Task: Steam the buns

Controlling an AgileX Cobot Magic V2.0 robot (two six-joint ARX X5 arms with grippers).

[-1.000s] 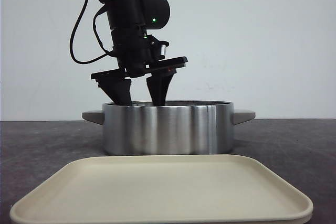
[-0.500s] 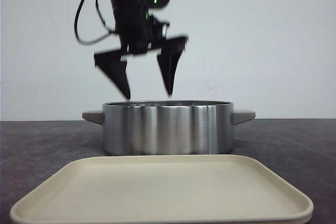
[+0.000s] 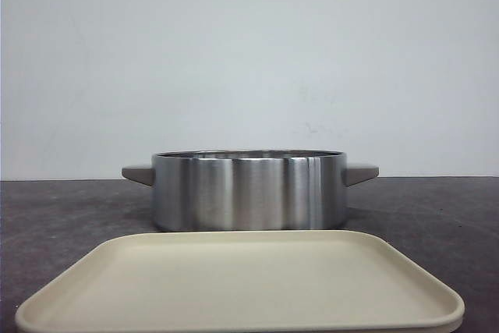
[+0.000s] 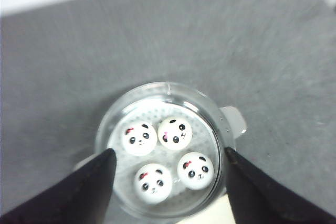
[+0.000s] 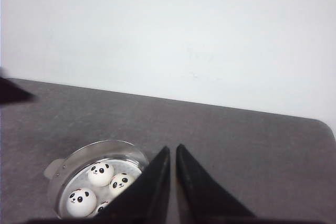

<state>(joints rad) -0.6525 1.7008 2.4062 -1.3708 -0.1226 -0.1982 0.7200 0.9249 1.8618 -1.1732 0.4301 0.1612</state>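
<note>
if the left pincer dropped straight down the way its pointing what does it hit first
Most likely the buns in the steel pot. The left pincer hangs open high above, looking down into it, fingertips framing the rim. With this spread, the fingers might meet the rim first; depth is unclear.

four buns in pot behind tray

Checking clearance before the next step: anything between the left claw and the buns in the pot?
Nothing visible. The left claw hangs open above the pot, no lid on it; all four buns lie uncovered inside.
</note>
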